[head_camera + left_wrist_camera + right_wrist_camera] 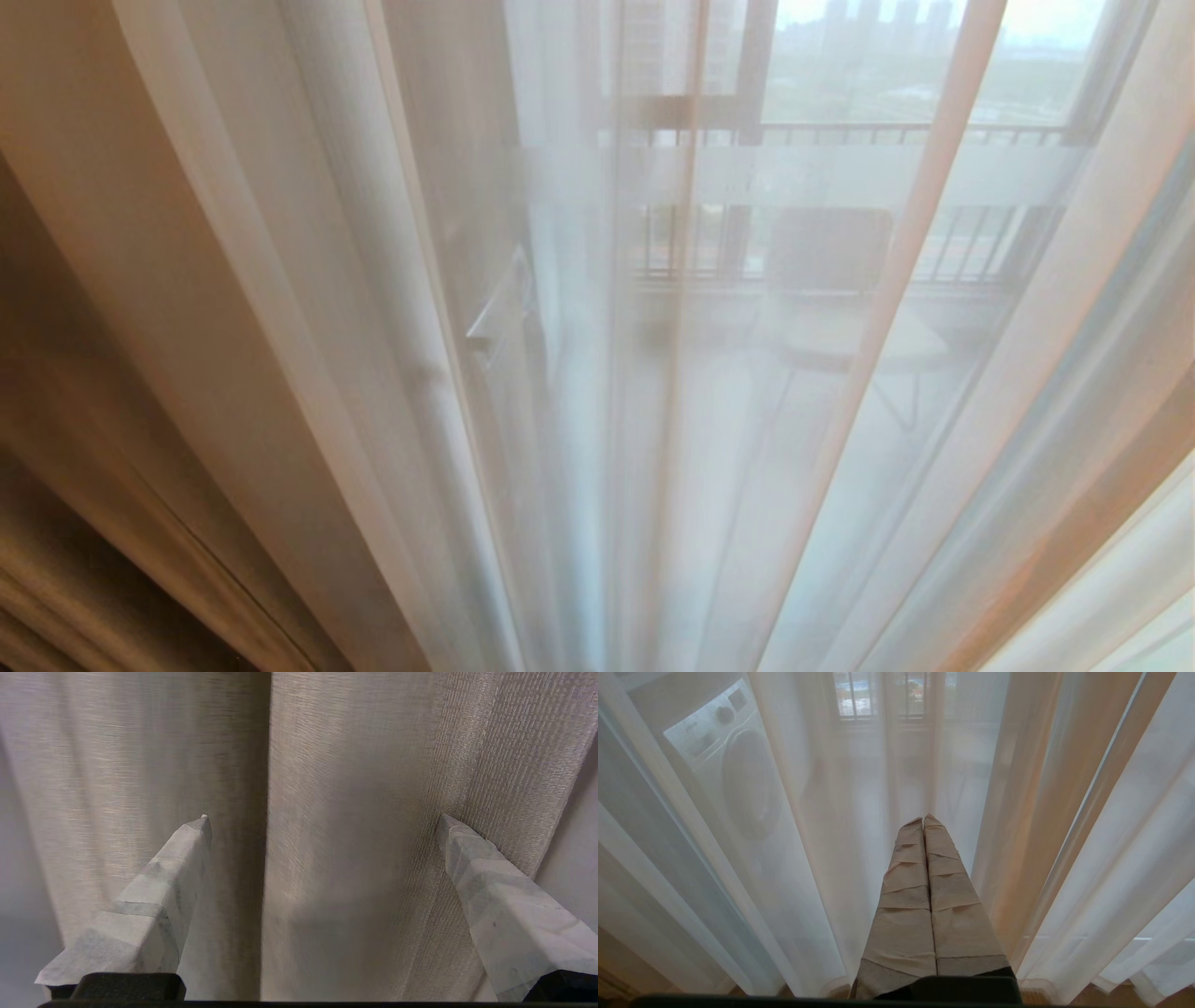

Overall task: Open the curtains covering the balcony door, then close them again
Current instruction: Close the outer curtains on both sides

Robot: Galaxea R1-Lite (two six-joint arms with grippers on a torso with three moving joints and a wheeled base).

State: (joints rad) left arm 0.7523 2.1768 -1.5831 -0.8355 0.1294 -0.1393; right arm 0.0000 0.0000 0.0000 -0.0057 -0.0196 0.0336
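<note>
The curtains hang drawn across the balcony door. Thin white sheers (653,467) fill most of the head view, with a heavy cream-beige drape (140,280) at the left. Through the sheers I make out the door's glass with its frosted band (840,173) and a handle (495,317). Neither arm shows in the head view. My left gripper (323,818) is open, its taped fingers (159,896) spread on either side of a pleat of the beige drape (350,788); whether they touch the cloth I cannot tell. My right gripper (923,818) is shut and empty, pointing at the sheers (808,858) low down.
Behind the sheers a washing machine (724,756) stands on the balcony. A chair (831,261) is out there too, before a railing (934,135). Wooden floor (1111,994) shows under the curtain hem.
</note>
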